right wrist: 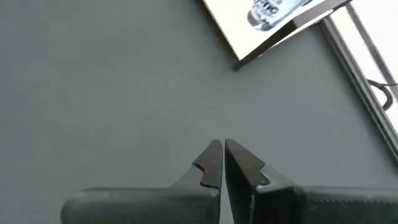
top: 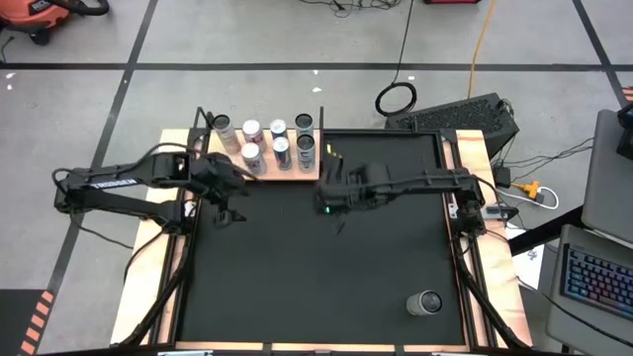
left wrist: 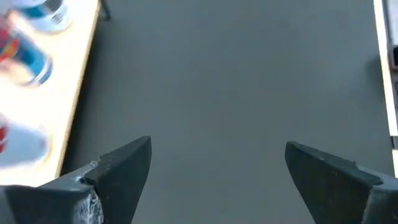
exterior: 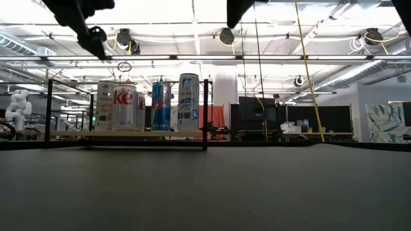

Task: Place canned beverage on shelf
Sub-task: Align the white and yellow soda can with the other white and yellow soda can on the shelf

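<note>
The shelf (top: 297, 174) is a light-wood board with thin black uprights at the mat's far edge. Several beverage cans (top: 280, 148) stand upright on it, seen side-on in the low view as cans (exterior: 188, 101) on the board (exterior: 128, 134). Another silver can (top: 427, 303) rests on the black mat near its near right corner, far from both grippers. My left gripper (left wrist: 217, 168) hangs open over bare mat just off the shelf's near edge (left wrist: 74, 81). My right gripper (right wrist: 222, 158) is shut and holds nothing, above the mat near the shelf's right corner (right wrist: 242, 31).
The black mat (top: 316, 277) covers the table inside a wooden frame. Cables, a black case (top: 465, 117) and a laptop (top: 598, 277) lie beyond the table's far and right sides. In the low view both arms reach in from above the shelf.
</note>
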